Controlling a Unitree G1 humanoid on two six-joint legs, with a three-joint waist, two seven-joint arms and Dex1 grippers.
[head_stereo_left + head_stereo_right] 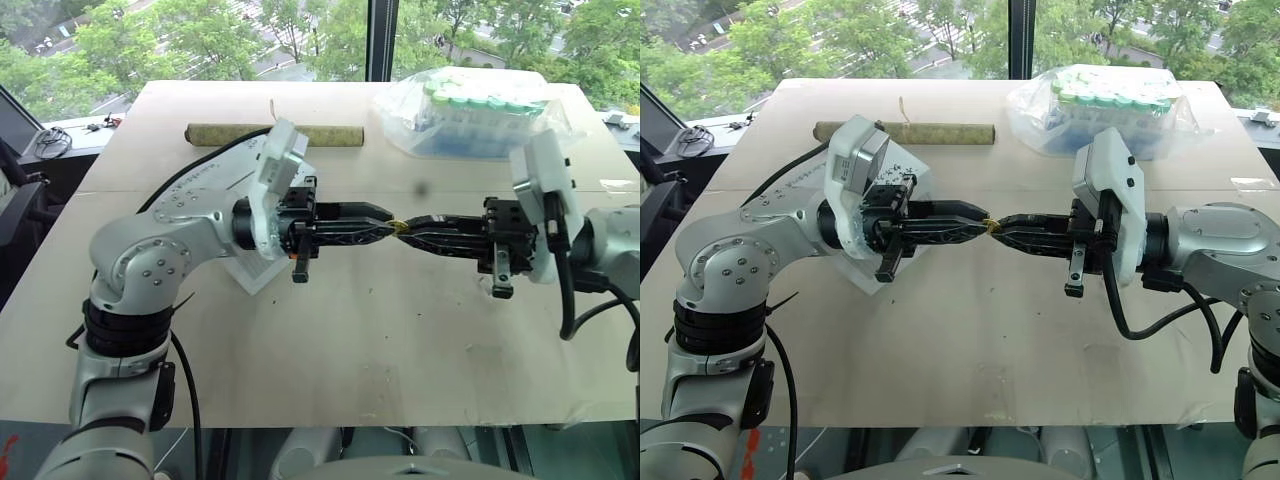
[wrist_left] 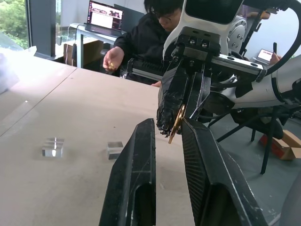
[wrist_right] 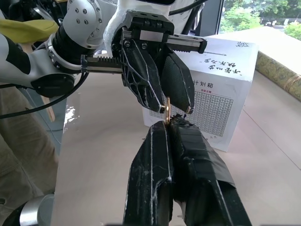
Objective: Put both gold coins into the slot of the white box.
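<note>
So the right gripper pinches a gold coin edge-on, fingers shut, while the left gripper narrows around it, tip to tip above the table (a handover, probably) toward the white box.

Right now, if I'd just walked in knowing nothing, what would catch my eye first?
The two black hands meeting tip to tip above the middle of the table: the right hand pinches a gold coin on edge, and the left hand has its fingers on either side of that coin. Behind the left arm stands the white box with black handwriting, and a clear bag of green-capped tubes lies at the far right.
</note>
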